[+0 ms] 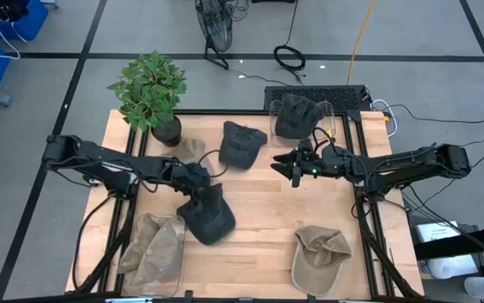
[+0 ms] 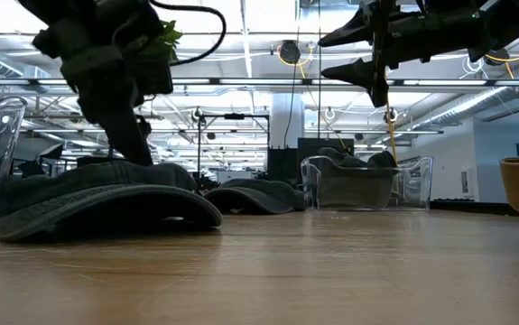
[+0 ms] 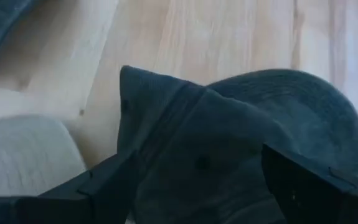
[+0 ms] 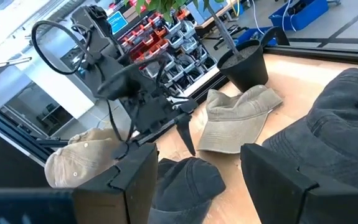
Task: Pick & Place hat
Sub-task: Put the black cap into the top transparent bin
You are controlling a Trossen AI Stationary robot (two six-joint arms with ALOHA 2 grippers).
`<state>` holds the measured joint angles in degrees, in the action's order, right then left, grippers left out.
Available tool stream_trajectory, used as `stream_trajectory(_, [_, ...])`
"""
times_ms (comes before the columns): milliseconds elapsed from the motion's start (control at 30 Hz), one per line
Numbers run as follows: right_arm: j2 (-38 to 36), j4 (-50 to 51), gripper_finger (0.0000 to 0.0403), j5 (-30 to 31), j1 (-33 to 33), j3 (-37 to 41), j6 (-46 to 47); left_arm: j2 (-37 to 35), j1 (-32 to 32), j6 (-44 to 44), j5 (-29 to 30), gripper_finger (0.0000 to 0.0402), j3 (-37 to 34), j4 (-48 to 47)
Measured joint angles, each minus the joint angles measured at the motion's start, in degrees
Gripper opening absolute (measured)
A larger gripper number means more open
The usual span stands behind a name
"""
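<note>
A dark grey cap lies on the wooden table, left of middle, resting on its brim and crown edge. My left gripper is right above it and open. Its two fingers stand on either side of the crown, pointing down. My right gripper hovers high over the table's middle right, open and holding nothing. In its own view it looks toward the left arm and the caps. My left gripper comes at the dark cap's crown from above, one finger on each side of it. I cannot tell whether the fingers touch the cloth. The cap rests on the table.
A second dark cap lies toward the far edge. A third sits in a clear bin at the far right. Tan caps lie at the near right, in a clear bin near left, and by the potted plant.
</note>
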<state>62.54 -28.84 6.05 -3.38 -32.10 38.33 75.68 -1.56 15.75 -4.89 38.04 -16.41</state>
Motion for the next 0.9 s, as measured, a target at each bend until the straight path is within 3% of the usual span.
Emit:
stream_trajectory(133, [0.0, 0.4, 0.0212, -0.1, 0.34, 0.0, -2.39, 2.36, -0.01, -0.64, 0.47, 0.0311, -0.02, -0.67])
stream_trajectory(367, [-0.02, 0.37, 0.0212, -0.24, 3.41, 0.0, -16.63, 6.34, 0.0, -2.19, 1.86, 0.0276, 0.0, -0.27])
stream_trajectory(533, [-0.02, 0.37, 0.0212, -0.16, 4.59, 0.0, -18.67, 9.57, 0.0, -0.34, 2.42, 0.0239, 0.0, 1.04])
stream_trajectory(667, [-0.02, 0.37, 0.0212, -0.16, 4.61, 0.0, -22.56, 11.21, -0.06, 0.86, 2.47, 0.0178, 0.0, 3.71])
stream_trajectory(900, [-0.74, 1.13, 0.0212, -0.1, 4.61, 0.0, -26.8, 11.37, -0.11, 0.65, 2.58, 0.0016, 3.4, 4.72])
